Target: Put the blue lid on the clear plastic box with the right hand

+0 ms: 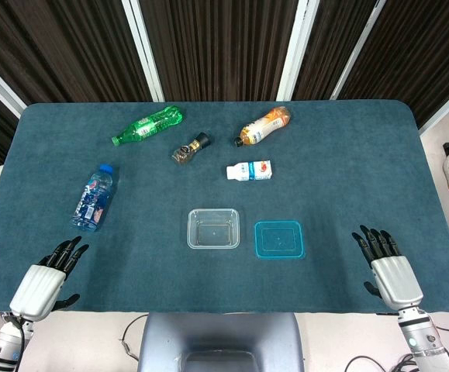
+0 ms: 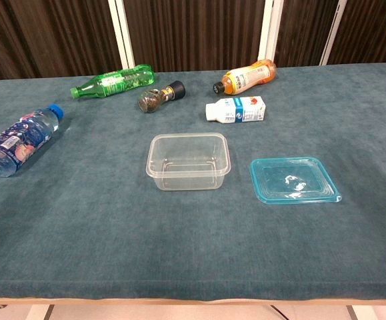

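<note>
The blue lid [image 1: 278, 239] [image 2: 293, 179] lies flat on the teal table cover, just right of the clear plastic box [image 1: 213, 229] [image 2: 187, 161], which stands open-topped and holds nothing. My right hand [image 1: 387, 266] rests near the front right edge of the table, well right of the lid, fingers apart and holding nothing. Over at the front left edge my left hand [image 1: 47, 277] rests the same way, fingers spread. Neither hand shows in the chest view.
Lying behind the box are a small white milk bottle [image 1: 250, 170], an orange drink bottle [image 1: 264, 125], a pepper grinder [image 1: 190, 149] and a green bottle [image 1: 147, 125]. A blue-capped water bottle [image 1: 94, 197] lies at the left.
</note>
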Available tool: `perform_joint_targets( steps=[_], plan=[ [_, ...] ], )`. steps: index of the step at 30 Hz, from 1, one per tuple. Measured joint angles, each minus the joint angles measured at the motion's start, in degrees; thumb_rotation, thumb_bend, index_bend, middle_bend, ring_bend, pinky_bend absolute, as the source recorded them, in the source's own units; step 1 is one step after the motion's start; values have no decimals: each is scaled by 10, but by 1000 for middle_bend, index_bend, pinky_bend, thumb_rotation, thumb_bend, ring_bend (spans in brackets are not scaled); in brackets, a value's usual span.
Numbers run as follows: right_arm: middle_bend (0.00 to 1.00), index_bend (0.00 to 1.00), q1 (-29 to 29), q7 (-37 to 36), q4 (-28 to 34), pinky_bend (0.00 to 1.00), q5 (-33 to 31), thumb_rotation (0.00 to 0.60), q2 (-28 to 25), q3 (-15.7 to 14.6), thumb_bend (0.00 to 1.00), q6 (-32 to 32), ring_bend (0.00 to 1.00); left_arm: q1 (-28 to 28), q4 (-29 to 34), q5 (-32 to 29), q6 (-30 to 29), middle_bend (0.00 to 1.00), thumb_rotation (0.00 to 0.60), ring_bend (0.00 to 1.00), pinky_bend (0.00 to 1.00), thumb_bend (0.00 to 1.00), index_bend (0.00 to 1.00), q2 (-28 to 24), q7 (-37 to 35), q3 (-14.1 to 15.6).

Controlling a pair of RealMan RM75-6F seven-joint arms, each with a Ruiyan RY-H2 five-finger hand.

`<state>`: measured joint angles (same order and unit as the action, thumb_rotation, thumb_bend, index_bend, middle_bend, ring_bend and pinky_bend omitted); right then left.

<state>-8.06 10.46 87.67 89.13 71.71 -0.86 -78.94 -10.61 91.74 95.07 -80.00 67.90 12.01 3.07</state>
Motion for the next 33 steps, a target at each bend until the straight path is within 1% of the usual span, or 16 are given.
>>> perform_joint_targets(
  steps=[9, 13, 17, 21, 25, 29, 33],
  plan=[
    [67, 66, -3, 0, -5, 173, -4, 600, 4, 6, 242, 3, 51, 0, 1, 0, 0, 0, 600, 86, 422, 300, 113, -2, -3, 1],
    [57, 38, -10, -14, -9, 170, -7, 600, 7, 9, 242, 12, 51, -1, 1, -1, 1, 0, 600, 86, 422, 298, 113, -1, -3, 0],
    [16, 4, -27, -37, -7, 170, -10, 600, 5, 10, 242, 49, 51, -2, 1, -3, 5, 0, 600, 87, 423, 298, 113, -1, -3, 1],
    [0, 0, -55, -33, 3, 170, -27, 600, 5, 20, 242, 95, 53, -2, 4, -4, 5, 0, 600, 87, 423, 298, 113, -2, -3, 1],
    [0, 0, -86, -3, 20, 169, -69, 600, 9, 43, 243, 138, 59, -2, 4, -3, 4, 0, 600, 87, 423, 298, 113, -3, -4, 1],
    [0, 0, -119, 50, 38, 165, -120, 600, 21, 67, 242, 174, 62, -2, 4, -2, 4, 0, 600, 89, 423, 298, 113, -4, -5, 2],
    [16, 0, -150, 96, 52, 164, -149, 600, 41, 79, 242, 202, 78, -2, 4, -2, 4, 0, 600, 93, 424, 297, 113, -5, -8, 3]
  ],
)
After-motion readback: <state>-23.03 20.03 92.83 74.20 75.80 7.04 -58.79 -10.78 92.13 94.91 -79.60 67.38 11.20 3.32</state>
